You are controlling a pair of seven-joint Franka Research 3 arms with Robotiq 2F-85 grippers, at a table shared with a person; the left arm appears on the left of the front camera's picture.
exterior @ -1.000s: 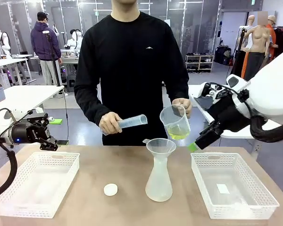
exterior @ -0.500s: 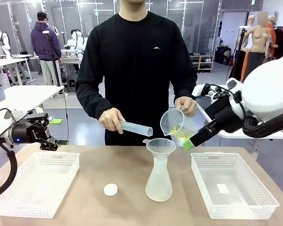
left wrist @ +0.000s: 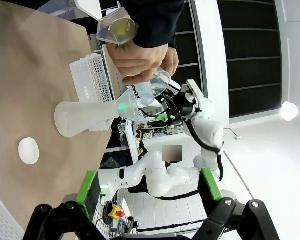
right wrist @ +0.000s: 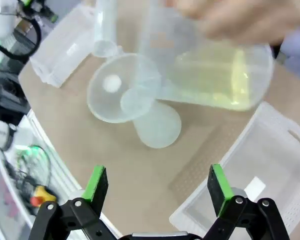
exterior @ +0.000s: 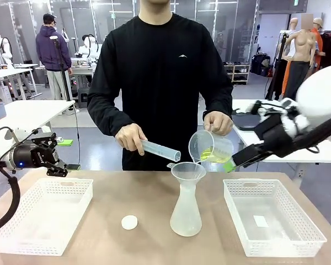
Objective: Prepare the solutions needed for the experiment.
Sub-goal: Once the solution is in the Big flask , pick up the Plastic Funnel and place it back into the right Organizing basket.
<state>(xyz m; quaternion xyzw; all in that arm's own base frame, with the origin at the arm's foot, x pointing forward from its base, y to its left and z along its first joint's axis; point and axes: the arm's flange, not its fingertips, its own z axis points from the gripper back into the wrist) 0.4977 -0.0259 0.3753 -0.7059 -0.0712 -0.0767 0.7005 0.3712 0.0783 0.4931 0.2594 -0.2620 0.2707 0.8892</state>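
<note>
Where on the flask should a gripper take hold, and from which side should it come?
Probably the narrow neck of the flask, just under the funnel, coming in level from the side. The flask stands upright and widens toward its base, and the funnel blocks any approach from above.

Your front camera looks across the table (exterior: 143,193) at the person (exterior: 160,72). Your right wrist camera looks down, close, past the right fingers (right wrist: 96,183) onto the flask (right wrist: 158,126). Your left one sees that flask sideways, far beyond the left fingers (left wrist: 86,187).

Left gripper (left wrist: 149,186) and right gripper (right wrist: 156,184), jaws spread, empty.
</note>
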